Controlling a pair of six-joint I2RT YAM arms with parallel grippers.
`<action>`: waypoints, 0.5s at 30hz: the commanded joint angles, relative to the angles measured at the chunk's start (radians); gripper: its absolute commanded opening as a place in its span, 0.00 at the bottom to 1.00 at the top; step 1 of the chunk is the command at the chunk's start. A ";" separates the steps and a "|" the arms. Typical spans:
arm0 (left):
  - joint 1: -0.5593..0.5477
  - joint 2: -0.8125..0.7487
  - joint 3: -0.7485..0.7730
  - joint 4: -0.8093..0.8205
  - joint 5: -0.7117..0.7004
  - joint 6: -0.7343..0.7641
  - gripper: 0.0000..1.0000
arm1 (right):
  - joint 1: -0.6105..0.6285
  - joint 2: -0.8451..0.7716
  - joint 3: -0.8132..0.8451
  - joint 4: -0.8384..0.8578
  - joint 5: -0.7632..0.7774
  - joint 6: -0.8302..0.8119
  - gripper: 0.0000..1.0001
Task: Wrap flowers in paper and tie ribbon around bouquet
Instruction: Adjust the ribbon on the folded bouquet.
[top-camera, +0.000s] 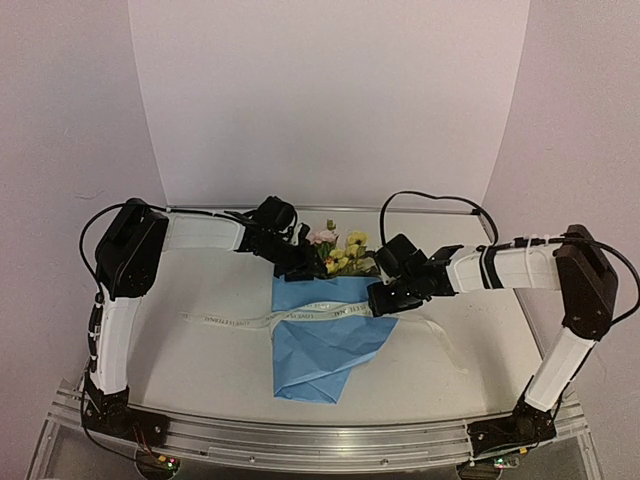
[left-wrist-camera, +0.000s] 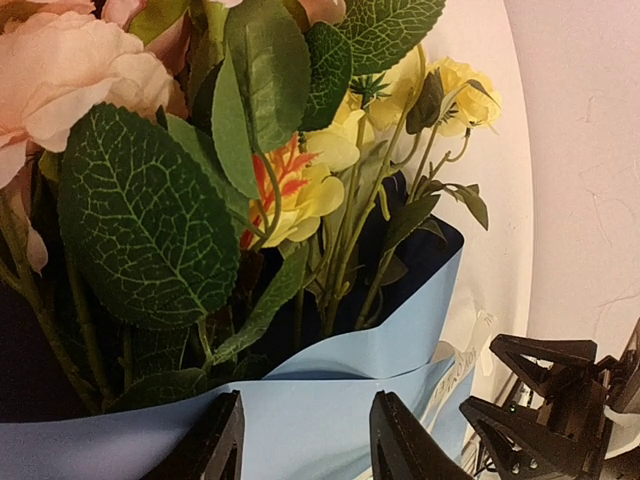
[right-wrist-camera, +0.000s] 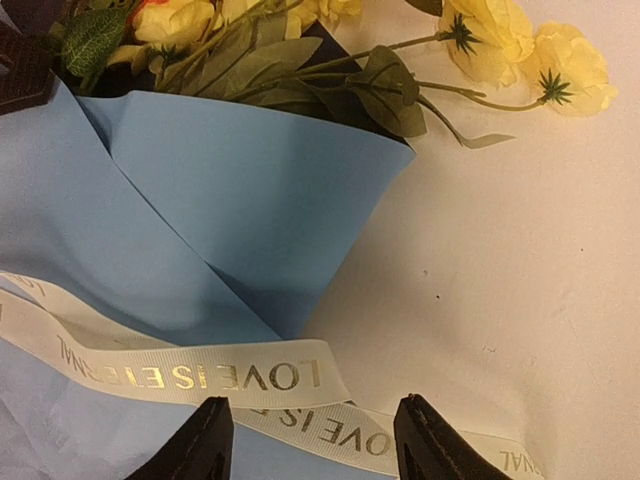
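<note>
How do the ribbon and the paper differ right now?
The paper is bright blue and broad; the ribbon is cream, narrow, with gold lettering. The paper is folded around the flowers; the ribbon lies across it, ends trailing onto the table. Both are thin and flexible.

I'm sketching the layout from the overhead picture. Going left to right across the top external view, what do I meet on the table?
ribbon's left end → left hand → flowers → right hand → ribbon's right end. The paper spans the middle, so it is left out.
</note>
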 joint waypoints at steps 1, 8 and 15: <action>-0.002 0.011 0.047 -0.002 -0.010 0.002 0.45 | -0.008 0.022 0.022 0.042 -0.028 -0.017 0.58; -0.002 0.013 0.048 -0.002 -0.009 0.003 0.45 | -0.041 0.106 0.063 0.069 -0.115 -0.020 0.55; -0.001 0.021 0.047 -0.002 -0.011 -0.002 0.44 | -0.049 0.108 0.068 0.074 -0.076 -0.005 0.40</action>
